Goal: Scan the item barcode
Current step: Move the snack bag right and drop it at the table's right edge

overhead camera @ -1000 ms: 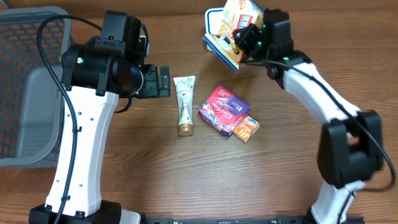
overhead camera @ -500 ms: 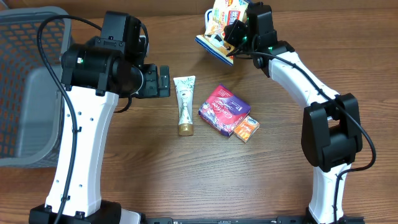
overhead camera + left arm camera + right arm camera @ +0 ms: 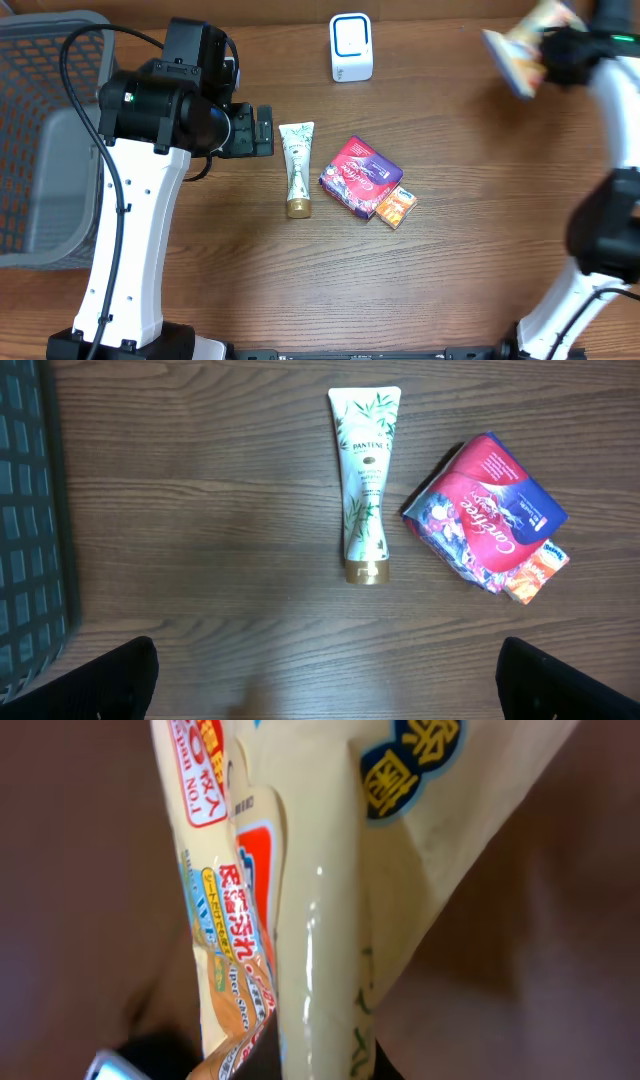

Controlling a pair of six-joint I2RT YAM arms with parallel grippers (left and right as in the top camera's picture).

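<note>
Packet of wiper sheets, gripped by right claw [image 3: 550, 52]

Table [image 3: 450, 280]: brown wood-grain top, filling all I see from overhead. The grain runs straight away from the basket [image 3: 40, 150], a grey one with dark mesh walls and a paler rim. Light is even and soft. My left wrist view shows a faint pale sheen on the wood just beside the basket. Behind my right wrist, only brown blur.
</note>
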